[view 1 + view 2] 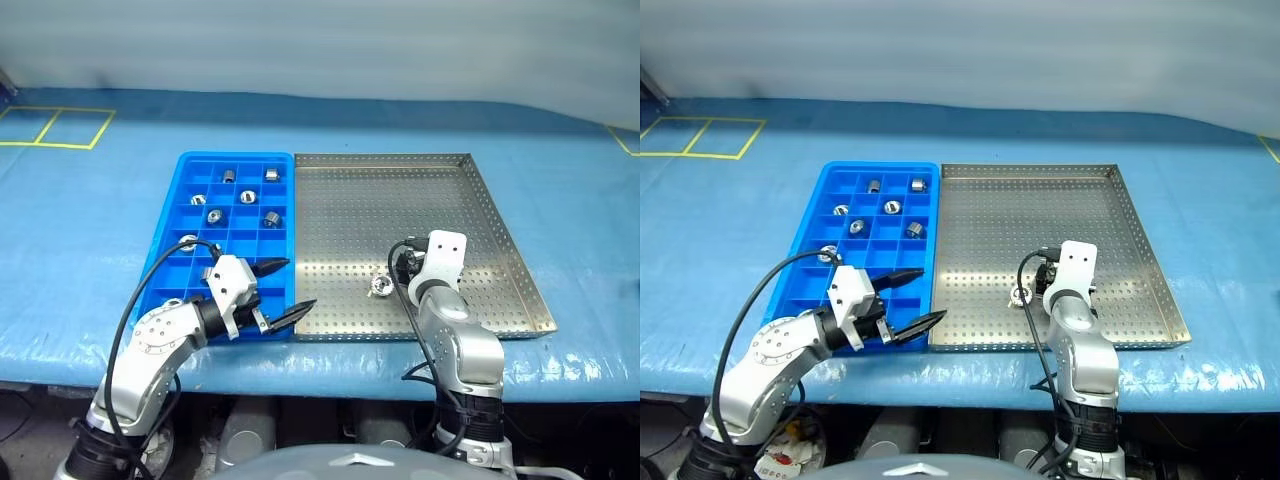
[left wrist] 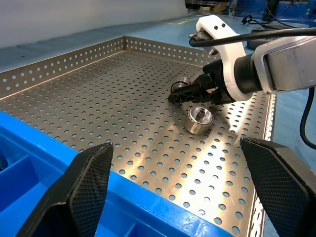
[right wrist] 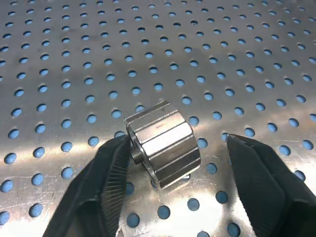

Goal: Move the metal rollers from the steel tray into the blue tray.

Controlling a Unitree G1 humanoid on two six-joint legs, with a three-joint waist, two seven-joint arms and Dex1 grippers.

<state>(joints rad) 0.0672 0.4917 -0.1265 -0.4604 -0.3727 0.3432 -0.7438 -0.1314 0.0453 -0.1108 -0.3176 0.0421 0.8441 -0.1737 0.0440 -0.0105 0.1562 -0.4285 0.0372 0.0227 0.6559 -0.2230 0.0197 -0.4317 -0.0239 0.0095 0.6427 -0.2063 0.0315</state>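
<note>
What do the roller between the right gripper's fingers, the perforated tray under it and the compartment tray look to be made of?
The roller looks like bare machined metal: bright silver, faceted sides, sharp glints. The perforated tray seems to be brushed sheet steel or similar: dull silver glare, punched holes, thin folded rims. The blue tray looks like moulded plastic: uniform saturated colour, soft sheen, thin dividers.

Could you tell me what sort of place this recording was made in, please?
Probably a robotics lab or workshop test bench: a table under a blue sheet, yellow tape squares, and a blue tray beside a steel tray.
</note>
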